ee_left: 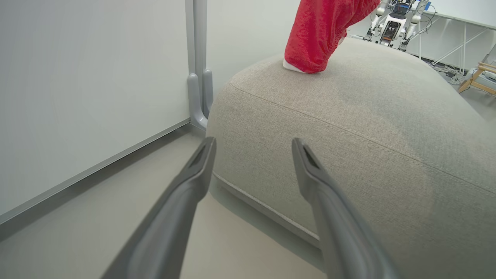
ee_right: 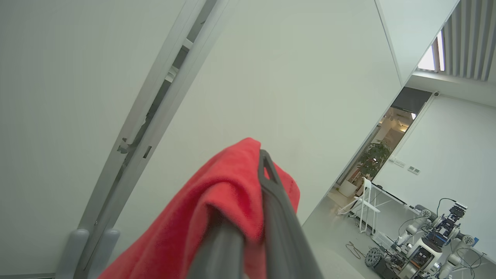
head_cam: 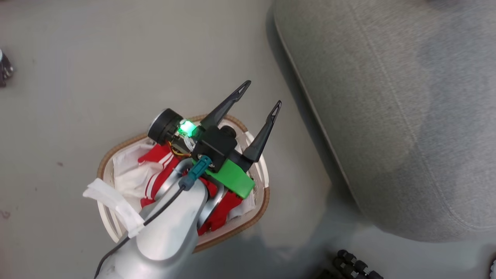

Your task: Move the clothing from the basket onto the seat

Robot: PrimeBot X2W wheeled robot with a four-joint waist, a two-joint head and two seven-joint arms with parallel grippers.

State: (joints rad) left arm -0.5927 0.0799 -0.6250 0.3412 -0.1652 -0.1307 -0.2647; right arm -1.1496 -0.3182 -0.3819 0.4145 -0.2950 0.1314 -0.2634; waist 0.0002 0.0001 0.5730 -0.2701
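On the grey floor (head_cam: 77, 77), your basket (head_cam: 116, 148) holds the white-striped red jersey (head_cam: 158, 159) beneath the wide-open, empty left gripper (head_cam: 263, 93), while your right gripper (ee_right: 252, 170) pinches the plain red garment (ee_right: 217, 186), its hem touching the grey seat (ee_left: 348, 108).

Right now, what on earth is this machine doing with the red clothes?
A two-armed robot is moving red clothes from a basket to a grey seat. Its right jaws are shut on a plain red garment, whose lower end seems to touch the seat. Its left jaws stand open and empty above the basket, where a striped red jersey lies.
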